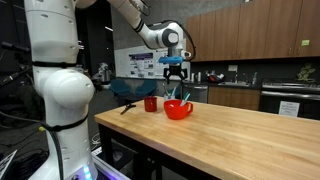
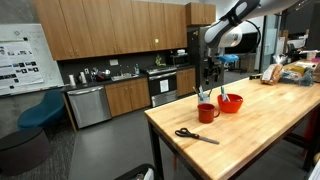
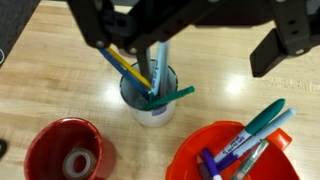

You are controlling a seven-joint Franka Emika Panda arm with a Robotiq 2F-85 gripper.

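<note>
In the wrist view my gripper (image 3: 185, 50) comes in from the top, open, with nothing between its black fingers (image 3: 285, 45). Directly below it stands a white cup (image 3: 150, 98) holding a grey-white marker (image 3: 158, 60), a yellow and blue pencil (image 3: 128, 66) and a green pen (image 3: 172, 96). The marker stands upright in the cup, below the jaws. In both exterior views the gripper (image 1: 175, 70) (image 2: 212, 68) hangs just above the cup, over the wooden table (image 1: 250, 140).
A red mug (image 3: 68, 150) (image 1: 151, 103) with a tape roll inside stands beside the cup. A red bowl (image 3: 235, 150) (image 1: 178, 109) (image 2: 230, 102) holds several markers. Scissors (image 2: 196, 135) (image 1: 128, 105) lie near the table's end. Kitchen cabinets (image 2: 120, 95) stand behind.
</note>
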